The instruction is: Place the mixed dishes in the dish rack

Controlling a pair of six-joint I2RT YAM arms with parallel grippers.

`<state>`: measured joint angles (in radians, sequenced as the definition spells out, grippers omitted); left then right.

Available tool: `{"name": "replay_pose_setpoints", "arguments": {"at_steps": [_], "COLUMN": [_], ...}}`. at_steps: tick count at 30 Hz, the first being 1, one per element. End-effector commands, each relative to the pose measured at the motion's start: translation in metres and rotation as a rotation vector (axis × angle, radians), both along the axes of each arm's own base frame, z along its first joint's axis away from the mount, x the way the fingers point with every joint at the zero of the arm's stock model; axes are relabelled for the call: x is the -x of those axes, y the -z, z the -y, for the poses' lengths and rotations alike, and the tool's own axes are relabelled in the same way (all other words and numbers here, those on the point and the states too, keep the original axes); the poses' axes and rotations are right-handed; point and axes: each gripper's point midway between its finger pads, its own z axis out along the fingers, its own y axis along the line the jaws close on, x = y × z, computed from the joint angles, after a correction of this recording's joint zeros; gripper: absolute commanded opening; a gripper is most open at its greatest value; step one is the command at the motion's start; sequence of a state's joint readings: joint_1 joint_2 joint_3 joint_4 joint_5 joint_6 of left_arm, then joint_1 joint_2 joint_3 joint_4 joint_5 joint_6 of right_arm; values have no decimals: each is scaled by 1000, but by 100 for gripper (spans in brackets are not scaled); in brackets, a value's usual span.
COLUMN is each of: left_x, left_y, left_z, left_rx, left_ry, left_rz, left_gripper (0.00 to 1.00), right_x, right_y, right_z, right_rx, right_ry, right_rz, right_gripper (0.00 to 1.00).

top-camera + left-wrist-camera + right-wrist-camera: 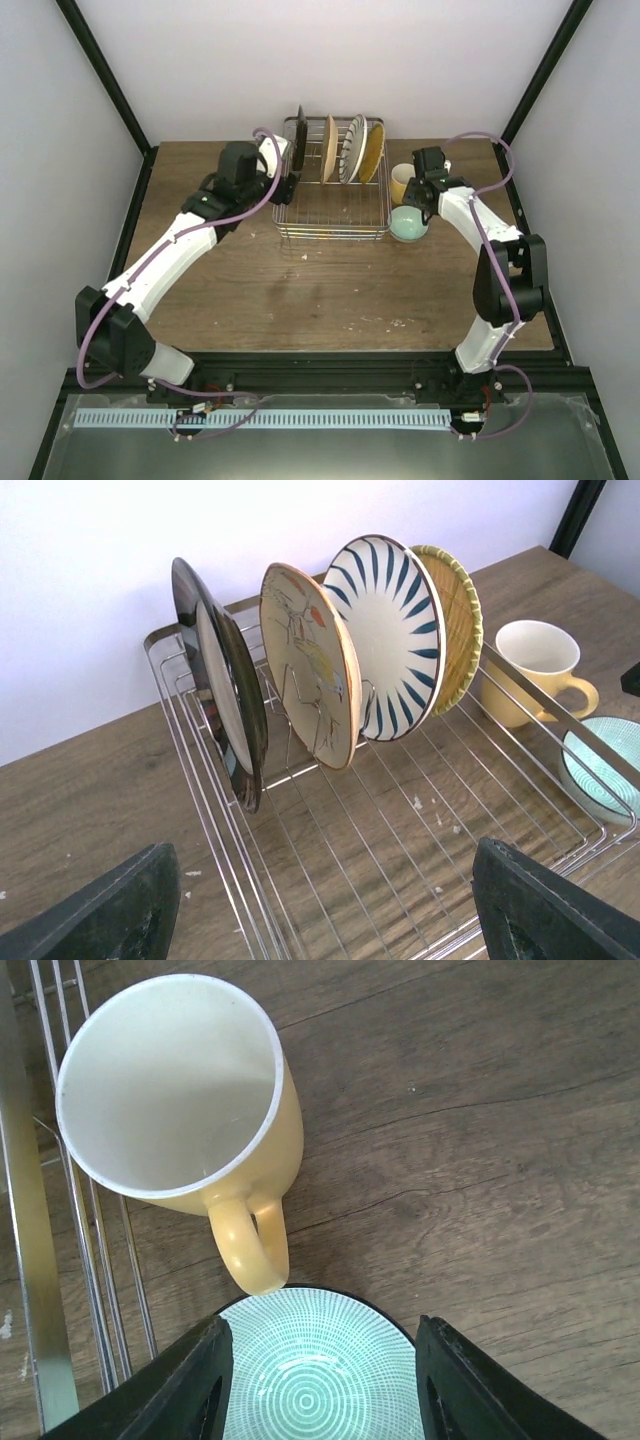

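Note:
The dish rack point(335, 222) is a silver wire basket at the table's back middle. Several plates stand upright in it: dark-rimmed point(225, 695), beige with a drawing point(310, 670), white with dark stripes point(388, 635), and woven yellow point(458, 620). The yellow mug point(175, 1090) stands upright on the table right of the rack, and the mint-green bowl point(320, 1370) is just in front of its handle. My left gripper point(320, 920) is open and empty over the rack's left front part. My right gripper point(325, 1390) is open above the bowl, a finger on each side.
The rack's grid floor point(400, 840) in front of the plates holds nothing. The rack's right rim point(30, 1260) runs close to the mug. White walls and black frame posts point(105, 75) enclose the back and sides. Small crumbs point(395, 322) lie on the wooden table.

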<state>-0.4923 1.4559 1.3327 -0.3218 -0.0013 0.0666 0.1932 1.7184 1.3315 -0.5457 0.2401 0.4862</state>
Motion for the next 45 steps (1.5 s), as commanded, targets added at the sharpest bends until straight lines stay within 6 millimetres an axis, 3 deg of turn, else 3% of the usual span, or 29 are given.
{"name": "replay_pose_setpoints", "arguments": {"at_steps": [1, 7, 12, 27, 41, 45], "left_x": [-6, -12, -17, -24, -34, -34], "left_y": [-4, 5, 7, 15, 17, 20], "left_z": [-2, 2, 4, 2, 5, 5], "left_rx": [-13, -13, -12, -40, -47, -52], "left_ry": [-11, -8, -4, -17, -18, -20], "left_rz": [14, -1, -1, -11, -12, -18], "left_gripper": [81, 81, 81, 81, 81, 81], "right_x": [-19, -24, -30, -90, -98, -99], "right_y": [-33, -21, -25, -7, 26, 37], "right_z": [-2, 0, 0, 12, 9, 7], "right_rx": [33, 81, 63, 13, -12, -12], "right_ry": [-61, -81, -69, -29, -48, -59], "right_rz": [86, 35, 64, 64, 9, -10], "right_gripper": [51, 52, 53, 52, 51, 45]}}
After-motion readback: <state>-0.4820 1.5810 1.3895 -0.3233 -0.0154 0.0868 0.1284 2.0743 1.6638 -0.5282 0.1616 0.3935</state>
